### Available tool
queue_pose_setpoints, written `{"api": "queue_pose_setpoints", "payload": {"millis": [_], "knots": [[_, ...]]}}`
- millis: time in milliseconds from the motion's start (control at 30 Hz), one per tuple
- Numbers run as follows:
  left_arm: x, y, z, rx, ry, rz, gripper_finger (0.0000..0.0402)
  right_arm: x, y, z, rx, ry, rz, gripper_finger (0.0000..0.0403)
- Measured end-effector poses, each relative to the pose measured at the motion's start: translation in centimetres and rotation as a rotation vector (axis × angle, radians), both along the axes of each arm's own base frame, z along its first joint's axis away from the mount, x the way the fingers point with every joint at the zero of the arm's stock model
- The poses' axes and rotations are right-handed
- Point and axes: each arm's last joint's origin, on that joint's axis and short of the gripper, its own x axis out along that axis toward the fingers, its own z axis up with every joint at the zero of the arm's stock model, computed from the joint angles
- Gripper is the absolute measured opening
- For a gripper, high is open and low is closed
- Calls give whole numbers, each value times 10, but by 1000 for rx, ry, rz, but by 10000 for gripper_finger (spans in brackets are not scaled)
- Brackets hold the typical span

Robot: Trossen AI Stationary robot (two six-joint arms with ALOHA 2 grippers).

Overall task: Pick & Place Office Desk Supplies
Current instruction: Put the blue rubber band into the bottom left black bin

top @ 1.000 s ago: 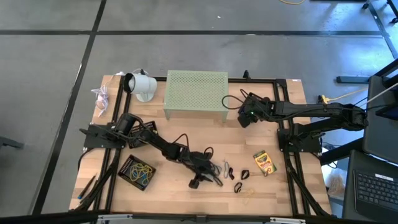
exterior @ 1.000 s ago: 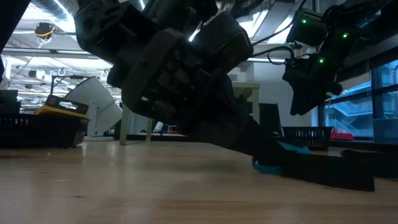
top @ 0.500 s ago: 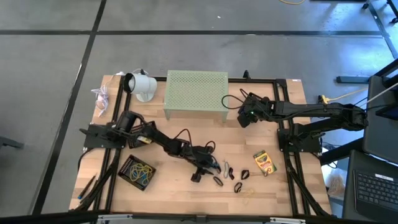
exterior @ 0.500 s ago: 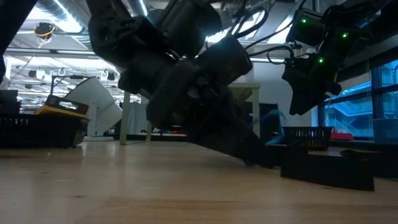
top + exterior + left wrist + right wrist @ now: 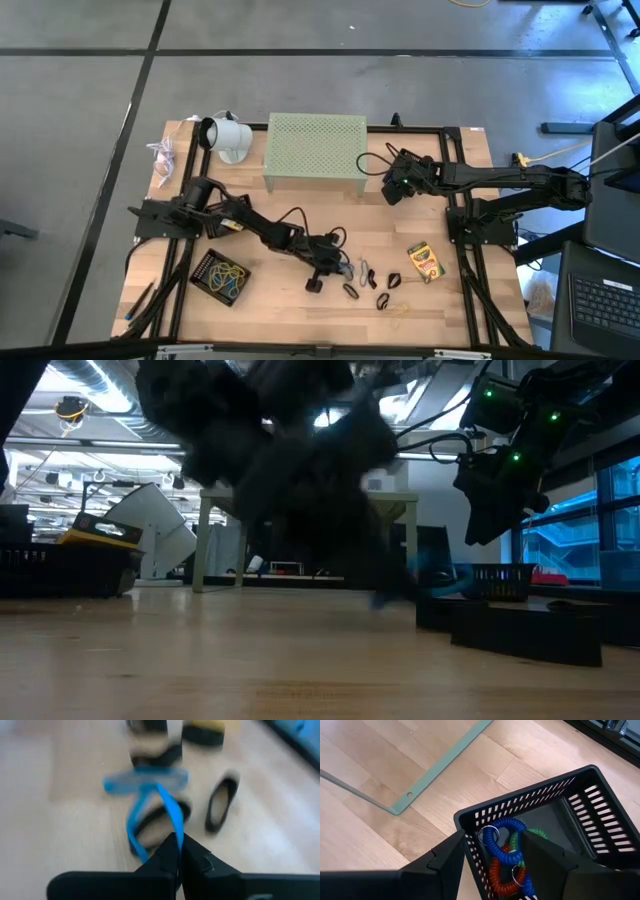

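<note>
A blue rubber band (image 5: 150, 805) is pinched by the left tool (image 5: 178, 851) for lifting off the counter (image 5: 290, 205); the right tool (image 5: 492, 851) is spread, waiting.

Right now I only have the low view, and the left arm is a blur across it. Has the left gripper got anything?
Observer: Yes. In the left wrist view the left gripper is shut on a blue band, pinched at the fingertips.
Operator: Anything close by that it could snag?
Observer: A black hair tie lies on the table right beside the band.
Operator: And the right gripper?
Observer: The right gripper is open above the corner of a black basket with coiled cords in it.
</note>
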Motion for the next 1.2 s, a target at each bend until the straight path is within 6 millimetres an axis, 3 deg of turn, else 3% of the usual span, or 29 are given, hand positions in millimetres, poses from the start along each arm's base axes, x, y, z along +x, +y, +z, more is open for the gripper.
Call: {"api": "queue_pose_setpoints", "payload": {"millis": [233, 600, 700, 933, 1200], "knots": [[-16, -3, 64, 13, -52, 36, 1, 0, 0, 0, -5, 14, 28, 191], [-80, -17, 156, 116, -88, 170, 1, 0, 1, -1, 34, -13, -18, 191], [-97, -20, 174, 116, -115, 230, 1, 0, 1, -1, 98, -78, -117, 191], [-136, -26, 181, 63, 60, 273, 1, 1, 3, -1, 246, -183, -262, 191], [-190, -36, 160, -65, 625, 346, 3, 1, 3, -1, 238, -175, -237, 191]]}}
